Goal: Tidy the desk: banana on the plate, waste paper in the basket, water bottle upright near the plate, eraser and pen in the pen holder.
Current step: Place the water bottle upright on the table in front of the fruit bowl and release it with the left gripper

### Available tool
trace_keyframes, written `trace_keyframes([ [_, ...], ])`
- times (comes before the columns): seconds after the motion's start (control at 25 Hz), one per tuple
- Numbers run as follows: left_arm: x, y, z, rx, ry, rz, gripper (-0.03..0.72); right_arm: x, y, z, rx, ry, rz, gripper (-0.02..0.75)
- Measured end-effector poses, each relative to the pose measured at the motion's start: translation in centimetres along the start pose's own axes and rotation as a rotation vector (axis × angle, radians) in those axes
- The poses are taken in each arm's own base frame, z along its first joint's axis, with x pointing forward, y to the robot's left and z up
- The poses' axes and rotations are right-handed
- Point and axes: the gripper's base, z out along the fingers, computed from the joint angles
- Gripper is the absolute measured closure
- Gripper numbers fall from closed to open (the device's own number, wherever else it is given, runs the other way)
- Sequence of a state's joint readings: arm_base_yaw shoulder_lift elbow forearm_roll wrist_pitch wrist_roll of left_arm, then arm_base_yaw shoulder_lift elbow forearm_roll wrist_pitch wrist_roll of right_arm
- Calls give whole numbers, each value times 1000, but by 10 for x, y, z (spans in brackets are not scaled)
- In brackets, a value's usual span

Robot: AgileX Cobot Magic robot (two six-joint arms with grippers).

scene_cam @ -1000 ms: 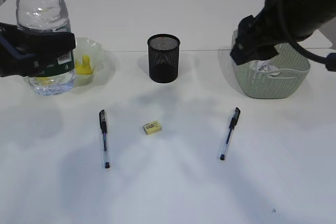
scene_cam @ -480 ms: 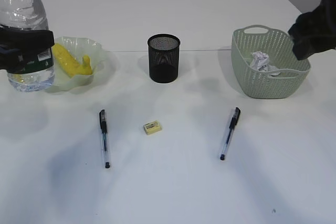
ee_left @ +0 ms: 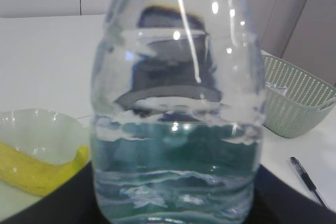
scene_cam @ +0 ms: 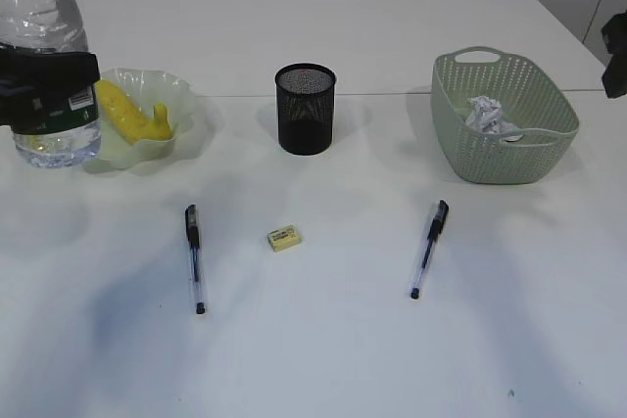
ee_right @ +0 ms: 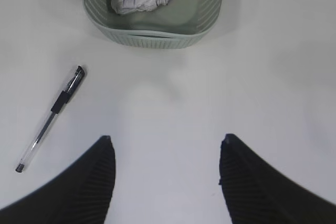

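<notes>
Clear plastic fills the left wrist view: the bottle [ee_left: 178, 108] hangs upright, clamped at its label by the left claw [scene_cam: 44, 75], at the far left of the bench [scene_cam: 323, 340] and just beside the plate [scene_cam: 181, 110]. Its base hangs well above the bench. The step in hand looks like placing the bottle near the plate. Next, I judge, the left claw must set the base flat, part its fingers and draw back without knocking the bottle into the plate.

The plate holds the banana [scene_cam: 127, 113]. The basket [scene_cam: 509, 159], at the right, holds the crumpled paper [scene_cam: 488, 115], so those two jobs look done. The mesh holder [scene_cam: 305, 110], at mid-bench, shows nothing inside from this angle.

Still on the bench are the eraser [scene_cam: 284, 238], in front of the holder, the left pen [scene_cam: 194, 256] and the right pen [scene_cam: 428, 248], each apart from the others. All three still have to go into the holder.

The right claw [ee_right: 165, 177] hangs wide and empty above bare bench, with the basket and right pen ahead of it. That pen seems the likeliest pick for it; the thin barrel lying flat calls for a low, square grip across it.
</notes>
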State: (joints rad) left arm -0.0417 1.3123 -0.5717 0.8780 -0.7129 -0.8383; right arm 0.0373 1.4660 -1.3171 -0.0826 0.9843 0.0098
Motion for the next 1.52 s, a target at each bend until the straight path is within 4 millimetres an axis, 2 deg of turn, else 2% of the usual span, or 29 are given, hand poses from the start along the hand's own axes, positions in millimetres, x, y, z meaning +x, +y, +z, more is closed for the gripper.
trace_keyframes([
  [0.28, -1, 1, 1, -10, -20, -8, 305, 0, 0, 0, -2, 2, 4, 269],
  [0.52, 12, 10, 17, 14, -75, 34, 305, 0, 0, 0, -2, 2, 4, 269],
  [0.8, 40, 25, 39, 35, -146, 62, 305, 0, 0, 0, -2, 2, 4, 269],
  [1.08, 75, 46, 51, -76, -68, 55, 305, 0, 0, 0, -2, 1, -6, 269],
  [1.52, 119, 59, 65, -91, 61, 67, 306, 0, 0, 0, -2, 2, -15, 269],
])
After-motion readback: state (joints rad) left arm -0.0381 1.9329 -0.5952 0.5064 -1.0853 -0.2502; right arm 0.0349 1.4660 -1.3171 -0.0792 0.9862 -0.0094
